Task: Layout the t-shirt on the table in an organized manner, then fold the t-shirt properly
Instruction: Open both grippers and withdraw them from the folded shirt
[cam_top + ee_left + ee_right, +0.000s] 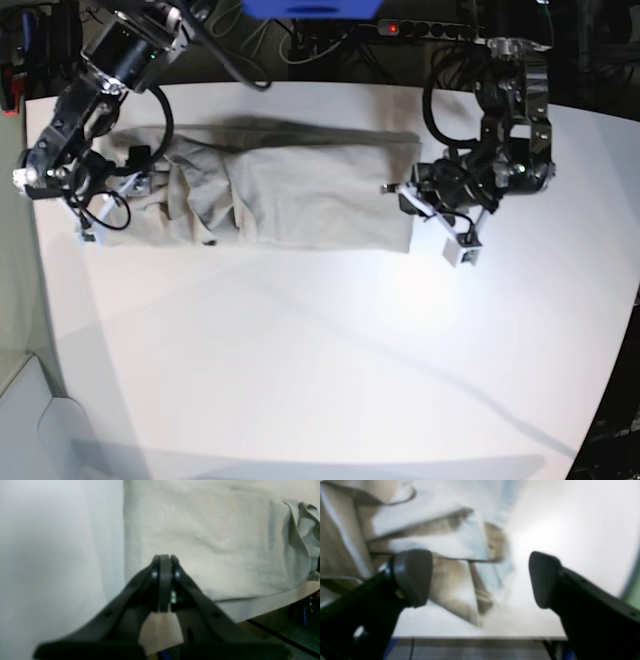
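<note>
T-shirt (300,190) in long band across far bench (320,380); left claw (165,562) pressed together, empty, at hem end; right claw (480,580) spread wide over bunched, seemingly sleeve, end—risk: wrinkles folded in.

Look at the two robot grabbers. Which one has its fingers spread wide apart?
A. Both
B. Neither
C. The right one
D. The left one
C. In its wrist view the right gripper shows two dark pads far apart with nothing between them, above the t-shirt, while the left gripper has its pads pressed together.
</note>
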`<state>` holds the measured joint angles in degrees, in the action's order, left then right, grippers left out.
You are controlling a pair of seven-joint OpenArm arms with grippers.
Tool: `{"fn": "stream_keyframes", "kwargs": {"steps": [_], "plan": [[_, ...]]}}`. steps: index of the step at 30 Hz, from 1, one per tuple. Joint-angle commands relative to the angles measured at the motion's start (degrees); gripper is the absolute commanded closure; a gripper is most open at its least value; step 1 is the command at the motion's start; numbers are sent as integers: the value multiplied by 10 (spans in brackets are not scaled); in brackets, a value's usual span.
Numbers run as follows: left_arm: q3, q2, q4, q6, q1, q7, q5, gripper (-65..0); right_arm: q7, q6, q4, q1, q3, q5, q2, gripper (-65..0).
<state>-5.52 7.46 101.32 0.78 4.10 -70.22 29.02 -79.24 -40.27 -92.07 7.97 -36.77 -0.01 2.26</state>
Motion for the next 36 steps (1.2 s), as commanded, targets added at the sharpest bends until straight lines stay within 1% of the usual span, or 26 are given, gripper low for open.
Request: {"fn": "stream_keyframes", "kwargs": {"steps": [1,5,8,17,22,24,32,36], "plan": [[-2,1,11,-1,0,4,7,0,9,3,2,13,0,22,-14,-631],[-2,1,19,-1,10,5,7,0,9,3,39,15,2,83,-50,-650],[-2,1,26,-1,14,8,7,0,10,3,45,17,1,93,-70,-650],[-2,0,26,-2,14,8,7,0,10,3,48,24,1,94,-71,-650],[-2,1,26,-2,14,7,7,0,10,3,70,25,1,116,-73,-650],[-2,1,41,-2,14,7,7,0,10,3,82,25,1,117,-78,-650],[-3,1,105,-2,15,3,7,0,9,3,135,26,1,117,-79,-650],[-36,-3,104,-2,15,3,8,0,9,3,141,25,1,117,-79,-650]]}}
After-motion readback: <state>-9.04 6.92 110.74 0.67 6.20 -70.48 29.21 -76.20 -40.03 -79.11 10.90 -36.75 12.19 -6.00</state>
